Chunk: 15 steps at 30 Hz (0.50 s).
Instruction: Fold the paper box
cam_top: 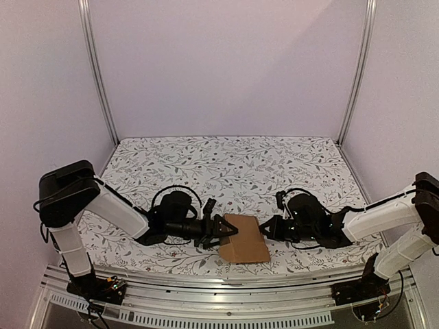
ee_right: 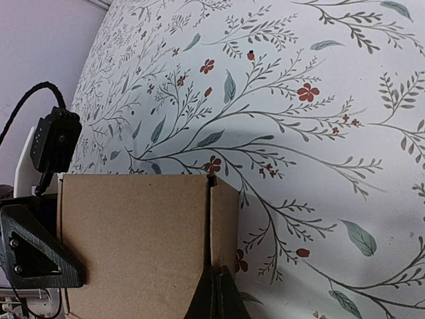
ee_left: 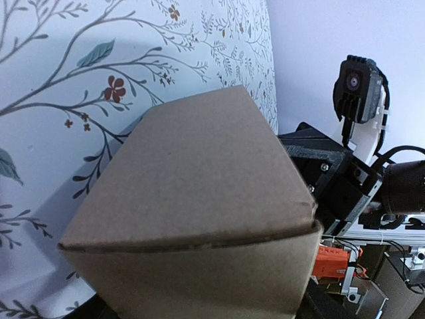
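Seen from above: closed paper box (cam_top: 243,238) on floral table (cam_top: 206,164), near front edge, between left gripper (cam_top: 223,230) and right gripper (cam_top: 266,228). From right wrist: fingertips (ee_right: 204,300) pinched nearly together on the box's seam. From left wrist: box filling view, own claw hidden, opening impossible to tell.

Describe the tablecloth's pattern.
White tablecloth printed with grey-green leafy branches and small red flowers; it shows best in the right wrist view.

Brown box on a flowered cloth

The paper box (cam_top: 243,238) is plain cardboard brown. The tablecloth (cam_top: 233,161) is white, printed with grey-green leafy vines and small red flowers. The walls (cam_top: 226,68) are pale lilac.
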### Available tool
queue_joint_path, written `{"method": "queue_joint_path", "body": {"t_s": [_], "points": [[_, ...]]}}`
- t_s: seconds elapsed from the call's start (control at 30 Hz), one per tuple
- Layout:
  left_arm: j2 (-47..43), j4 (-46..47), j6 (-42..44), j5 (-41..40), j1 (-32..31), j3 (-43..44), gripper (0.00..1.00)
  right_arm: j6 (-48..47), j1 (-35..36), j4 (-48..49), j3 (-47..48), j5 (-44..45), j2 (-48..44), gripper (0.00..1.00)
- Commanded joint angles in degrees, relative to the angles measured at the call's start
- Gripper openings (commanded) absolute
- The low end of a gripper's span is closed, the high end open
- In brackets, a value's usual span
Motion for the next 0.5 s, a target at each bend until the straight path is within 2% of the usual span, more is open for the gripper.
{"method": "queue_joint_path", "body": {"t_s": [0.0, 0.17, 0.37, 0.47], "points": [[-0.14, -1.13, 1.26, 0.84, 0.69, 0.87, 0.58, -0.19, 0.5, -8.77, -1.84, -1.24, 1.22, 0.01], [-1.85, -2.74, 1.89, 0.95, 0.93, 0.63, 0.53, -1.25, 0.44, -9.28, -1.42, -1.14, -3.01, 0.21], [-4.26, -1.85, 0.73, 2.96, 2.81, -0.84, 0.51, -5.56, 0.44, -12.93, -0.28, 1.93, -12.4, 0.33], [-5.56, -0.98, -0.48, 5.69, 4.21, -1.57, 0.51, -10.8, 0.44, -15.66, 1.0, 1.91, -16.26, 0.43]]}}
